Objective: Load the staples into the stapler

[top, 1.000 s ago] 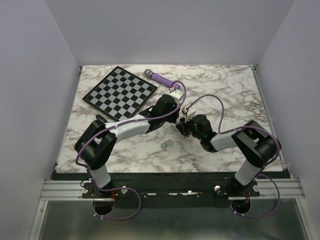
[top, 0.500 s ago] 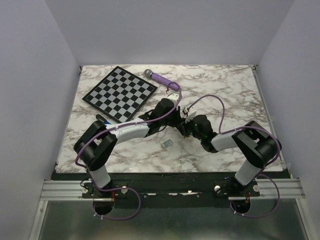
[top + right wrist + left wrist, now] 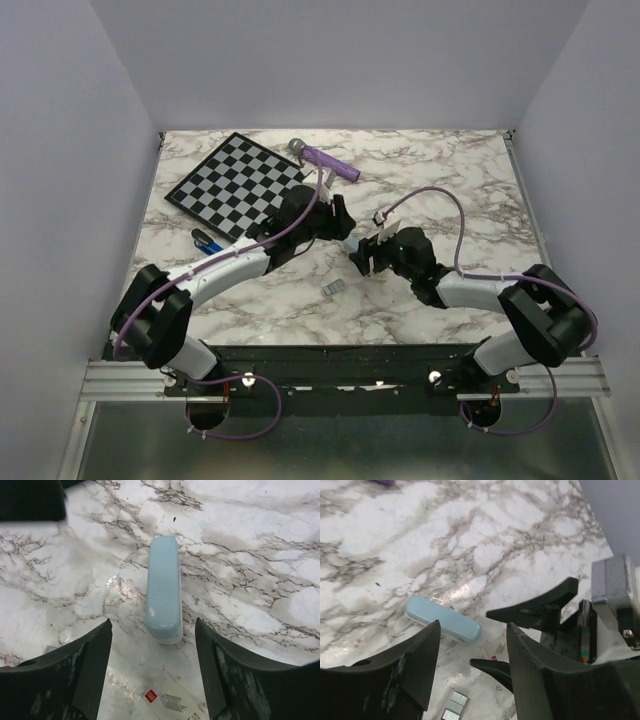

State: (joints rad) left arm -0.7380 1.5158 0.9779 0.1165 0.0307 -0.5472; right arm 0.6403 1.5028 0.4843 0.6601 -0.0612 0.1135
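The dark blue stapler [image 3: 203, 240] lies on the marble table [image 3: 450, 180] at the left, just below the checkerboard and far from both grippers. A small grey block of staples [image 3: 333, 287] lies near the middle; it also shows in the left wrist view [image 3: 451, 707]. A clear packet with a red label and a staple strip [image 3: 169, 702] lies under my right gripper [image 3: 152, 630]. Both grippers are open and empty. My left gripper [image 3: 338, 222] and right gripper [image 3: 362, 258] face each other across a pale blue flat bar [image 3: 164, 587].
The pale blue bar also shows in the left wrist view [image 3: 442, 624], with the right gripper's fingers [image 3: 535, 607] beside it. A checkerboard [image 3: 240, 187] lies at the back left. A purple microphone [image 3: 325, 158] lies behind the grippers.
Both arms have risen higher over the table. The left gripper has drawn back slightly from the right one, leaving the pale blue bar uncovered between them.
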